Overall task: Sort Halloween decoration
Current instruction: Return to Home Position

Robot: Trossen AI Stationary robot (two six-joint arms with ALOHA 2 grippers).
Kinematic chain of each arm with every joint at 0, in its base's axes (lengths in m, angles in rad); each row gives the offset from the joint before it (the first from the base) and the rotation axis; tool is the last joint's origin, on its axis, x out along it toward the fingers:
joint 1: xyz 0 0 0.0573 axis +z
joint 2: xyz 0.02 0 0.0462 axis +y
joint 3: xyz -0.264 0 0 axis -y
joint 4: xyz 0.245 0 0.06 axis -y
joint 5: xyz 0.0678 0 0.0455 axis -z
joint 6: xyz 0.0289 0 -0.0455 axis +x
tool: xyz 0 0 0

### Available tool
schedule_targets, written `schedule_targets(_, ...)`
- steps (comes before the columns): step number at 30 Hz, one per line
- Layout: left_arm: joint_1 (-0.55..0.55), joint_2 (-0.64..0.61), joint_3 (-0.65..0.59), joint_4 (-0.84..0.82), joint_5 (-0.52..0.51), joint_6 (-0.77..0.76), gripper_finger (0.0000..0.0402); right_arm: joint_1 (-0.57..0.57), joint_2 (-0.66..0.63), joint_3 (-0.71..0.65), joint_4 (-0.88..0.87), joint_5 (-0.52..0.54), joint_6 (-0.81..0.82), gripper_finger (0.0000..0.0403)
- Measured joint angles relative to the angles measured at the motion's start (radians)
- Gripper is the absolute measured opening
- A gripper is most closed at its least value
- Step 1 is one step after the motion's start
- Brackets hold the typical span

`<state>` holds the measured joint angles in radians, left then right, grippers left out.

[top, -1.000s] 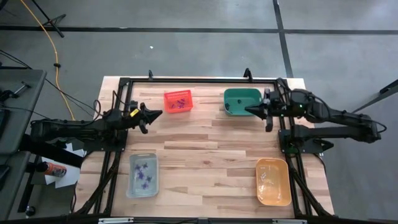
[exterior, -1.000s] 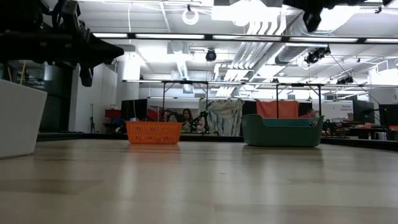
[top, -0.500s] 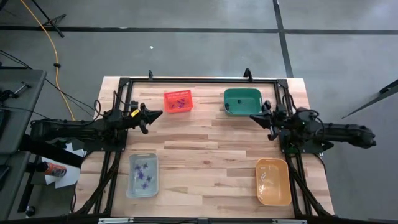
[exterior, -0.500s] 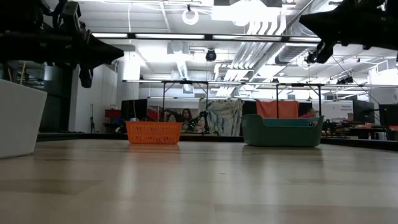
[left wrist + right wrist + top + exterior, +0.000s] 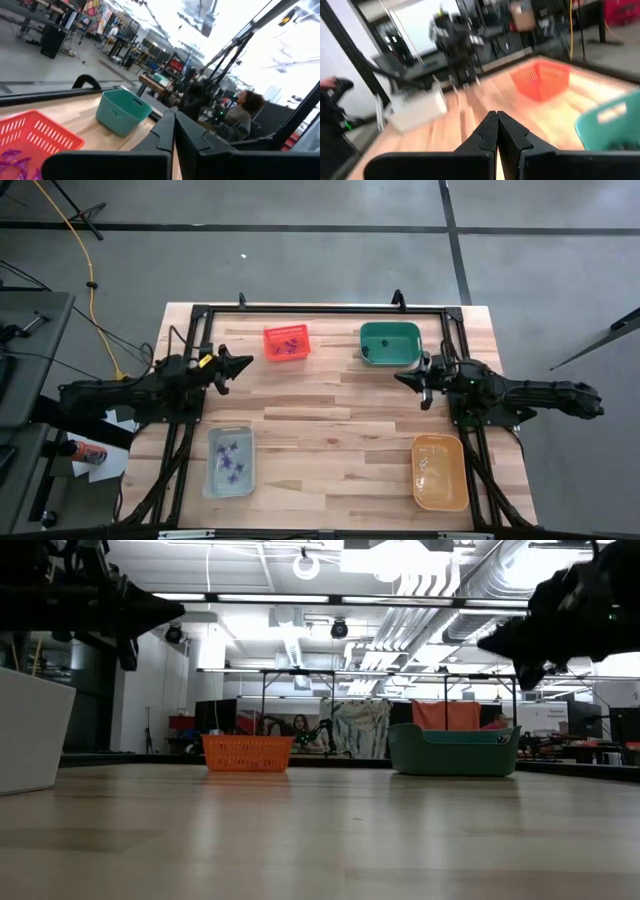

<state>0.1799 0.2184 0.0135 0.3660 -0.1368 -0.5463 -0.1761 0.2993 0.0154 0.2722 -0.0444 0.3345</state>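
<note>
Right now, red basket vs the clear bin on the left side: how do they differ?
The red basket is slotted and opaque; the clear bin has plain translucent walls. The red basket is smaller and near square; the clear bin is longer. The red basket sits at the table's far side, the clear bin at its near left. Both hold purple trinkets. The left gripper and right gripper hang shut, over neither.

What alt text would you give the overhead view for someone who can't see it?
A wooden table holds four bins: a red bin and green bin along the top, a clear bin and orange bin below. Tiny purple trinkets lie in the red and clear ones. The left gripper and right gripper hang shut and empty above the table.
</note>
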Motion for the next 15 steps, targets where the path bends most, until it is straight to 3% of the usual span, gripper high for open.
schedule_targets(7, 0.000, -0.218, 0.000, -0.227, 0.000, -0.001, 0.0001, 0.000, 0.000, 0.000, -0.178, 0.000, 0.005, 0.0000)
schedule_targets(15, -0.005, -0.214, -0.001, -0.337, -0.001, 0.000, 0.0001, 0.014, -0.091, 0.000, -0.269, 0.004, 0.005, 0.0000)
